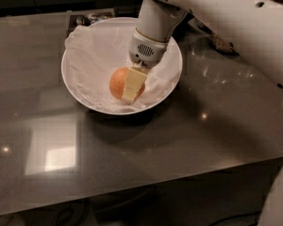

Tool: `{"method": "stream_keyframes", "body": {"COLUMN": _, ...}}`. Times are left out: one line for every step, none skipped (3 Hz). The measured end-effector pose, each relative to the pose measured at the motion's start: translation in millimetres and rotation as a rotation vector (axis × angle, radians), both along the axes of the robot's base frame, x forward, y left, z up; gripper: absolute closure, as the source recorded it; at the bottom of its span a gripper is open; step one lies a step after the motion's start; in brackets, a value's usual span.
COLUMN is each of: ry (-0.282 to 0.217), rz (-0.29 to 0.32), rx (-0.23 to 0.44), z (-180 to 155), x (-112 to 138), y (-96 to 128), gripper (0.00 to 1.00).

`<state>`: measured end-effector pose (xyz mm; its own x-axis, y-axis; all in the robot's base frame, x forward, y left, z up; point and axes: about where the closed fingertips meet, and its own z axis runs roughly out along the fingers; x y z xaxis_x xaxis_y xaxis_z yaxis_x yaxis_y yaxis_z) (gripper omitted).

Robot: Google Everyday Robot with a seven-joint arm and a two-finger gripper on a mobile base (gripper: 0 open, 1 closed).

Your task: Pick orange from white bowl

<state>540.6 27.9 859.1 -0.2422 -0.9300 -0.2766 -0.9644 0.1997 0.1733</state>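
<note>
Nearest the camera, in front of the white bowl (71,87), the dark glossy table (146,173) ran to a straight front edge, and a wide bare stretch of top lay between that edge and the bowl. A pale square of reflected light (52,145) sat on this stretch, in front of the bowl and to its left. A rounded white part of the robot's body (279,199) rose past the table's front right corner, well apart from the bowl.

The bowl stood upright. To its left the top was open out to the table's side edge. Crumpled white paper (96,48) lined the bowl and lapped over the far left of its rim.

The orange (116,83) rested on the paper in the front part of the bowl, short of the front wall. The gripper (130,89) reached down into the bowl and was closed on the orange; one cream finger (133,81) lay flat across the fruit's right face, and the other was hidden behind it.

The white arm (217,18) climbed from the gripper over the bowl's far right rim, covering the table on that side. Behind the bowl, some small dark things (85,19) lay just beside the rim, too dim to name.
</note>
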Motion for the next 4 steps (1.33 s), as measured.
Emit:
{"method": "stream_keyframes", "body": {"ry": -0.057, "rz": 0.054, "rx": 0.056, "z": 28.3, "x": -24.7, "y": -2.2, "gripper": 1.0}}
{"method": "stream_keyframes", "body": {"ry": -0.124, "rz": 0.131, "rx": 0.104, "z": 62.8, "x": -58.0, "y": -3.8, "gripper": 1.0}}
{"method": "stream_keyframes", "body": {"ry": -0.201, "rz": 0.224, "rx": 0.144, "z": 97.9, "x": -98.6, "y": -6.7, "gripper": 1.0}}
{"method": "stream_keyframes", "body": {"ry": -0.268, "rz": 0.293, "rx": 0.18, "z": 122.2, "x": -134.4, "y": -14.1, "gripper": 1.0}}
